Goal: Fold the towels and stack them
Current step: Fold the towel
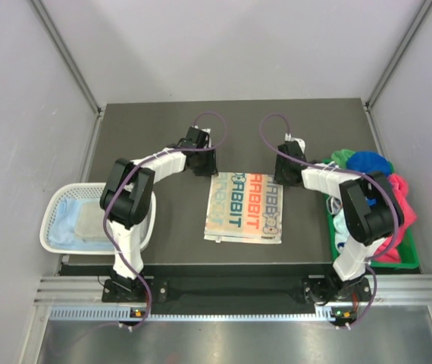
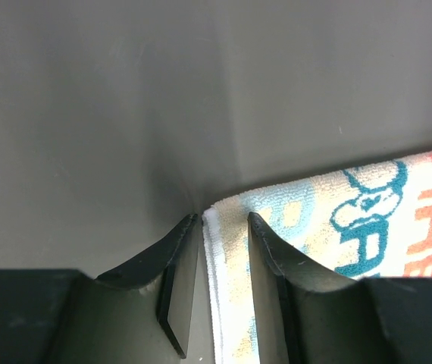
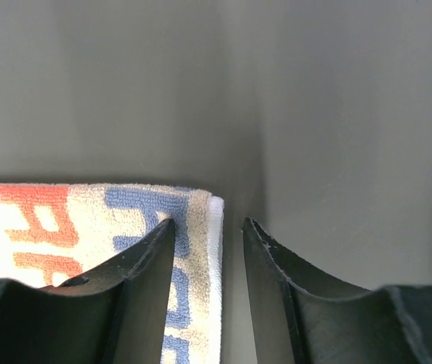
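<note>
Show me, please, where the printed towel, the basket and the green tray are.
Printed towel [image 1: 245, 208]: top view, middle of its printed face.
Basket [image 1: 46, 227]: top view, its left rim.
Green tray [image 1: 405, 260]: top view, its near right corner.

Printed towel [image 2: 330, 227] cut off by frame edge right of left pincer [image 2: 223, 218]. Towel part behind right pincer [image 3: 208, 222] finger hidden. Pincer tips hidden beneath wrists from above.

Printed towel [image 1: 245, 208] spread flat, centre of table [image 1: 140, 129].
Left gripper [image 1: 201, 163] at its far-left corner, right gripper [image 1: 286, 168] at far-right; white mesh basket [image 1: 53, 227] at left edge, green tray [image 1: 407, 254] heaped with coloured towels [image 1: 367, 163] at right.
</note>
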`<state>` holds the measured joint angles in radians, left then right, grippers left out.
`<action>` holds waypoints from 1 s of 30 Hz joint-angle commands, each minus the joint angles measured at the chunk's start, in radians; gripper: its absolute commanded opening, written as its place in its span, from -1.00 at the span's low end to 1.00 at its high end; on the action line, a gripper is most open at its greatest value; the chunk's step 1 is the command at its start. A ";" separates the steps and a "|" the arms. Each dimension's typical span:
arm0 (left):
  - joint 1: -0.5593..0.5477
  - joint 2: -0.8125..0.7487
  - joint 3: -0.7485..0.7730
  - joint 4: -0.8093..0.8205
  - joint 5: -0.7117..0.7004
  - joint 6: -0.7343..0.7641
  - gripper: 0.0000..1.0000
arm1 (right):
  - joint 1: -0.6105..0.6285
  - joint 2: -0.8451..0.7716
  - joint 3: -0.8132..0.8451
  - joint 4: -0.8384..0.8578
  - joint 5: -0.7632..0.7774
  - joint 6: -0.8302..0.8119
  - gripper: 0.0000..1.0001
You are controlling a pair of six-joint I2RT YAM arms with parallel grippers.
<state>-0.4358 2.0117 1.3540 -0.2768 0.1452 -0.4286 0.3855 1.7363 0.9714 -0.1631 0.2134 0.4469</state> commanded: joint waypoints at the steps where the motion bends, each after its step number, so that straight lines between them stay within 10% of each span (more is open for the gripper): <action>1: -0.001 0.019 -0.030 -0.067 0.031 0.039 -0.25 | 0.009 0.031 0.036 -0.009 -0.008 -0.011 -0.19; 20: -0.012 0.056 -0.019 -0.064 -0.061 0.024 -0.72 | 0.009 0.083 0.104 -0.024 -0.046 -0.031 -0.98; 30: 0.026 0.096 0.051 0.050 -0.202 -0.029 -1.00 | -0.002 0.196 0.259 -0.001 -0.078 -0.062 -1.00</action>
<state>-0.4355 2.0407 1.3853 -0.2565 0.0418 -0.4458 0.3843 1.8877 1.1637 -0.1871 0.1547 0.4046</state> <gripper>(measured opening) 0.011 0.013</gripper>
